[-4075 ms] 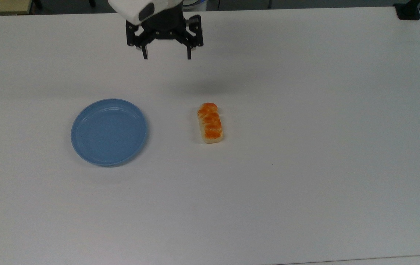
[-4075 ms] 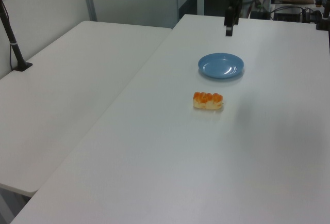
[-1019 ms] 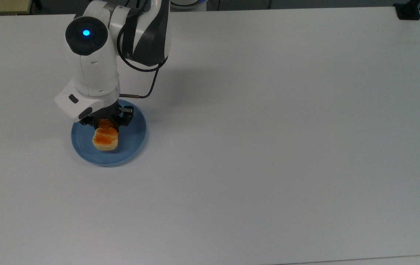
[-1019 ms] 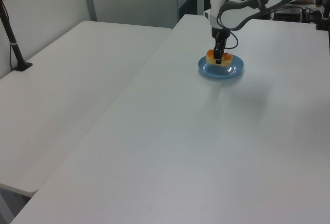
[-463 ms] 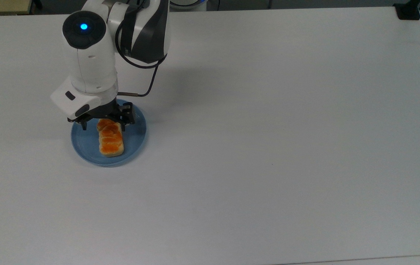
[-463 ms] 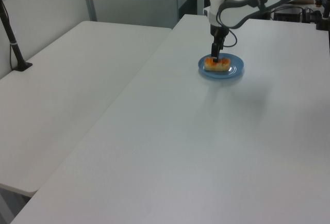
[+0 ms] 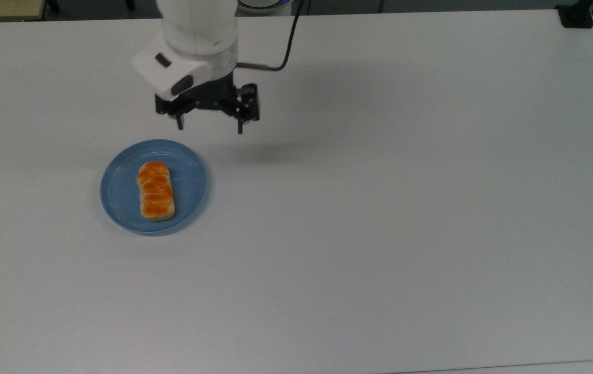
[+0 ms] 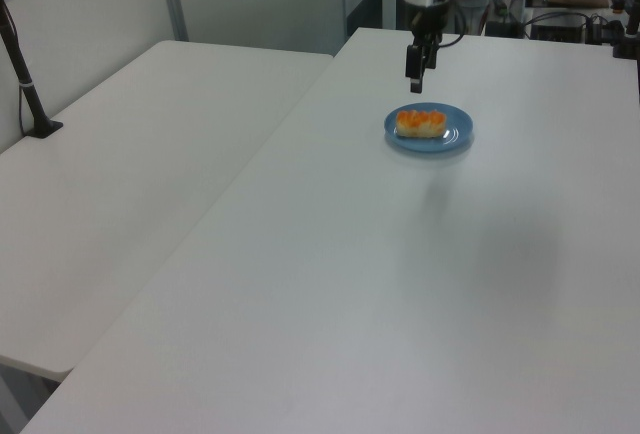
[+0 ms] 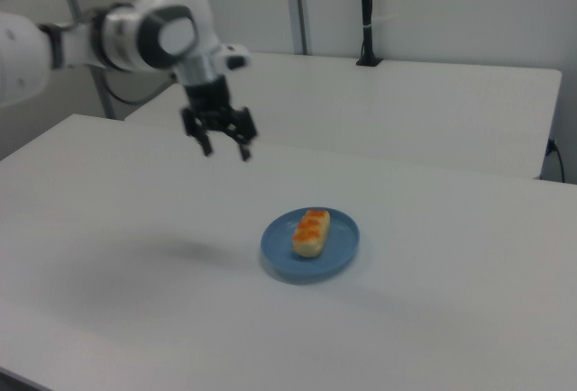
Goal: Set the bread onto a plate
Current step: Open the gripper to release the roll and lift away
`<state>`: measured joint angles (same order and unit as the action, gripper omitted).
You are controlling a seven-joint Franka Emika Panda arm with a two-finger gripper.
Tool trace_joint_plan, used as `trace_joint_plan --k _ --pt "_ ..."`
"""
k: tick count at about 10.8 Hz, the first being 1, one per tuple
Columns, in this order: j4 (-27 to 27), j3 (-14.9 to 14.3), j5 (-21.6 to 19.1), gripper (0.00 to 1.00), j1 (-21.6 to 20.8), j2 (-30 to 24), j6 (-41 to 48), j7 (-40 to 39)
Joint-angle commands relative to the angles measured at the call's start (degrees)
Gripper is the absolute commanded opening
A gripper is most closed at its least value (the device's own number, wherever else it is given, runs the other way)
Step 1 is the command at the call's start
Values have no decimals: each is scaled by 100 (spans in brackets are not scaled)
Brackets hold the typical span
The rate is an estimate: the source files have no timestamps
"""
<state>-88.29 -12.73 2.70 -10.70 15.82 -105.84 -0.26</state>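
Released and lifted away — bread down on the plate.

Gripper (image 7: 208, 126) now raised clear of the plate (image 7: 190, 171), up and off toward the top view's upper right of it, fingers spread wide and holding nothing; half a second ago hanging low right over the plate, straddling the loaf's far end. Bread (image 7: 155, 190) lying flat inside the plate's rim, long axis running across the middle, resting on its own. Placement looks complete, with only the retreat left. Loaf glossy and lumpy on top, orange-brown in rounded segments, pale cream down the sides. Plate round, smooth light-blue plastic with a shallow raised rim, on a matte white table (image 7: 405, 208) — plain and flat all around the plate.
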Motion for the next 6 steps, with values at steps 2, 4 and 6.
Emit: trace_joint_plan --k 2,4,6 --pt "-232 -46 -15 100 -556 -1237 1089 668" --pt "-232 -46 -15 100 -626 -1415 1468 641" --pt "-224 -46 -15 100 -600 -1433 1461 633"
